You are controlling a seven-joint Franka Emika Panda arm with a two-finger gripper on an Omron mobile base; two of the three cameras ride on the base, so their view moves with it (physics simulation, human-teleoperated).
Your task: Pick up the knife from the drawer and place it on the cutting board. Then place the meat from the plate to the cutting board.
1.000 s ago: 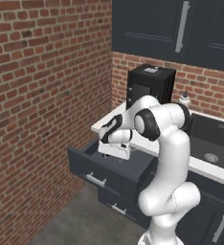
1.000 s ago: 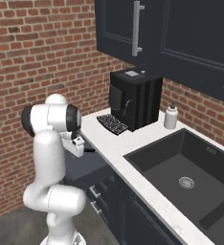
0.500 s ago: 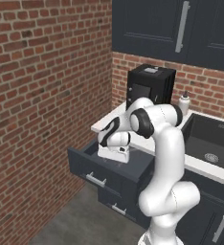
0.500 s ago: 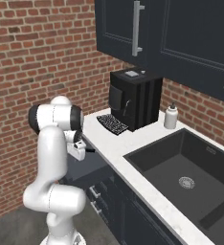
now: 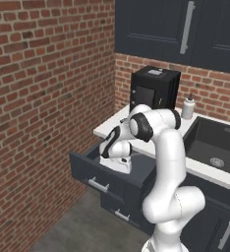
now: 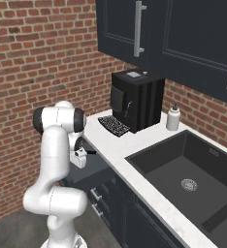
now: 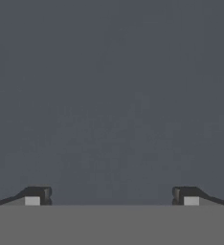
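**Mia:** What is the robot doing right now?

**Sam:** It is reaching down into the drawer (image 5: pixel 136 170), which is standing pulled out below the white surface (image 6: pixel 135 145). The end effector (image 7: pixel 111 195) is hanging low inside it, with its two tips spread wide apart. It is gripping nothing.

**Mia:** Is it getting the knife?

**Sam:** I think it is trying to. In the hand view, only flat dark grey is lying in front of the tips, most likely the drawer floor. No knife is lying between them, so I cannot tell where in the drawer the knife is sitting.

**Mia:** So how much of the job is finished?

**Sam:** Not much, I am guessing. The drawer is open, so that part looks done. The knife is not in the end effector, so picking it up is still waiting.

**Mia:** And the cutting board, the plate and the meat?

**Sam:** I am not spotting any of them here. Up behind the end effector, on the surface, a black coffee machine (image 6: pixel 137 99) is standing, and a small white bottle (image 6: pixel 172 117) is sitting past it. A dark sink (image 6: pixel 188 169) is lying further off to the side.

**Mia:** So what is left?

**Sam:** Nearly everything, I am thinking: finding and grabbing the knife, carrying it to the board, then moving the meat over too.
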